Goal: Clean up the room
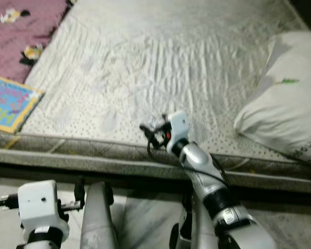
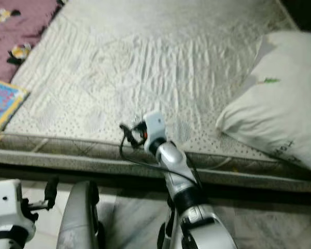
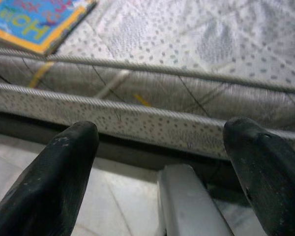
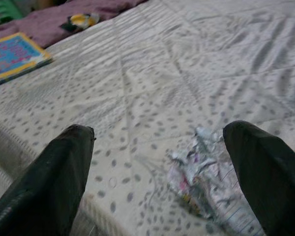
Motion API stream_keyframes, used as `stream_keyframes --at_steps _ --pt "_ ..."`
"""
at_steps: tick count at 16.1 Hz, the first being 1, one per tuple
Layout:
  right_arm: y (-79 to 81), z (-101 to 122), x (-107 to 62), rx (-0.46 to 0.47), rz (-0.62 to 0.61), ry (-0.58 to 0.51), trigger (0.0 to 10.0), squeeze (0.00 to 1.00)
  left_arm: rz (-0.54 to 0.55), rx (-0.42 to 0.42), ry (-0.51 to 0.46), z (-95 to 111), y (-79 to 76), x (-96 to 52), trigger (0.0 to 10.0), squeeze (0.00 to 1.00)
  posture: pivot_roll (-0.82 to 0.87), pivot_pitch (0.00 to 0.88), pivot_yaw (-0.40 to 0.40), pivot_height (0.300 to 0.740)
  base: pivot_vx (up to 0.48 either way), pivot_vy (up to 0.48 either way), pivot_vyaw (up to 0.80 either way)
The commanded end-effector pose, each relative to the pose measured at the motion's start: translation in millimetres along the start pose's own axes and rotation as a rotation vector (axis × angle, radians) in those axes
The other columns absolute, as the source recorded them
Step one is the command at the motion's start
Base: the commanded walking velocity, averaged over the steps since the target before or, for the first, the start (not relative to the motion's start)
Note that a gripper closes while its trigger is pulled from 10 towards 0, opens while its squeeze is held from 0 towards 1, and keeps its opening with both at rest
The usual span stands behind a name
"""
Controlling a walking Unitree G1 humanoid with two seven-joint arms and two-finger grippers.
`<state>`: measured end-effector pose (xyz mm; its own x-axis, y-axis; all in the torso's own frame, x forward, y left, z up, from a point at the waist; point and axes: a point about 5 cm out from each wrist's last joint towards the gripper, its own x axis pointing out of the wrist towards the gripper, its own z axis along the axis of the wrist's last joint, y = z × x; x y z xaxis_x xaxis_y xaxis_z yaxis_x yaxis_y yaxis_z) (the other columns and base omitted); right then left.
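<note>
A crumpled, shiny wrapper (image 4: 206,174) lies on the dotted grey mattress (image 1: 145,67) close to its front edge. My right gripper (image 4: 157,132) hovers over that edge, open, with the wrapper just ahead between the lines of its two fingers and nothing held. In the head views the right arm reaches up from below to the mattress rim, and the gripper (image 1: 154,132) is partly hidden by its white wrist. My left gripper (image 3: 160,132) is well above the floor, open and empty, facing the mattress side.
A colourful book (image 1: 10,104) lies on the mattress's left front corner. A purple blanket (image 1: 20,31) with a small yellow-and-black item (image 1: 32,52) lies at the far left. A white pillow (image 1: 285,109) rests on the right. Tiled floor (image 3: 118,196) runs below.
</note>
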<state>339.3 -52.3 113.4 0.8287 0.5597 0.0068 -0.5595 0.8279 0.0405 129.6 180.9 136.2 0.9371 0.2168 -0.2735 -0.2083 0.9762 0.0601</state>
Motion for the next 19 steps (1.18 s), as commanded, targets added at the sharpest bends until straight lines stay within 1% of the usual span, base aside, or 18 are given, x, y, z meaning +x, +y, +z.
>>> stream_keyframes --at_steps 1,4,6,9,10,12,13,14,15,17,18,19 --pt "-1.6 -1 2.9 0.010 -0.031 -0.001 10.0 0.00 0.005 0.006 0.008 2 -0.5 -4.1 10.0 0.00 0.27 0.277 -0.047 0.529 0.000 0.000 0.00" --pt "2.5 2 14.0 0.003 -0.068 0.007 10.0 0.00 0.002 0.000 0.013 3 -3.4 -5.6 10.0 0.00 0.28 0.286 -0.058 0.529 0.000 0.000 0.00" --pt "11.0 5 25.3 -0.029 -0.092 0.028 10.0 0.00 -0.004 -0.002 0.014 4 -6.2 -5.3 10.0 0.00 0.28 0.288 -0.060 0.529 0.000 0.000 0.00" --pt "18.0 8 35.0 -0.049 -0.154 0.041 10.0 0.00 -0.009 0.002 0.006 6 -9.1 -2.6 10.0 0.00 0.28 0.280 -0.071 0.529 0.000 0.000 0.00" --pt "19.6 9 36.8 -0.058 -0.164 0.043 10.0 0.00 -0.008 0.002 0.005 6 -9.7 -1.9 10.0 0.00 0.29 0.277 -0.073 0.529 0.000 0.000 0.00" --pt "25.4 8 39.4 -0.111 -0.179 0.064 10.0 0.00 -0.003 0.000 0.003 6 -10.5 -1.4 10.0 0.00 0.29 0.273 -0.079 0.529 0.000 0.000 0.00" --pt "29.2 6 40.3 -0.161 -0.185 0.082 10.0 0.00 -0.001 -0.001 0.002 6 -11.3 -0.4 10.0 0.00 0.29 0.270 -0.083 0.529 0.000 0.000 0.00" --pt "30.7 3 40.2 -0.185 -0.186 0.101 10.0 0.00 0.000 -0.001 0.001 6 -11.4 -0.2 10.0 0.00 0.29 0.269 -0.084 0.529 0.000 0.000 0.00" --pt "31.8 -2 39.2 -0.215 -0.191 0.136 10.0 0.00 0.000 -0.001 -0.001 6 -11.9 0.5 10.0 0.00 0.29 0.265 -0.088 0.529 0.000 0.000 0.00" --pt "30.4 -12 35.6 -0.242 -0.205 0.203 10.0 0.00 0.004 0.001 -0.002 6 -11.9 0.9 10.0 0.00 0.30 0.262 -0.091 0.529 0.000 0.000 0.00" --pt "26.8 -18 32.4 -0.239 -0.229 0.241 2.6 0.00 0.006 0.002 -0.002 6 -11.9 1.1 10.0 0.00 0.30 0.259 -0.093 0.529 0.000 0.000 0.00" --pt "25.4 -21 31.0 -0.227 -0.237 0.255 0.0 0.00 0.007 0.002 -0.001 5 -12.0 1.4 10.0 0.00 0.30 0.256 -0.094 0.529 0.000 0.000 0.00"
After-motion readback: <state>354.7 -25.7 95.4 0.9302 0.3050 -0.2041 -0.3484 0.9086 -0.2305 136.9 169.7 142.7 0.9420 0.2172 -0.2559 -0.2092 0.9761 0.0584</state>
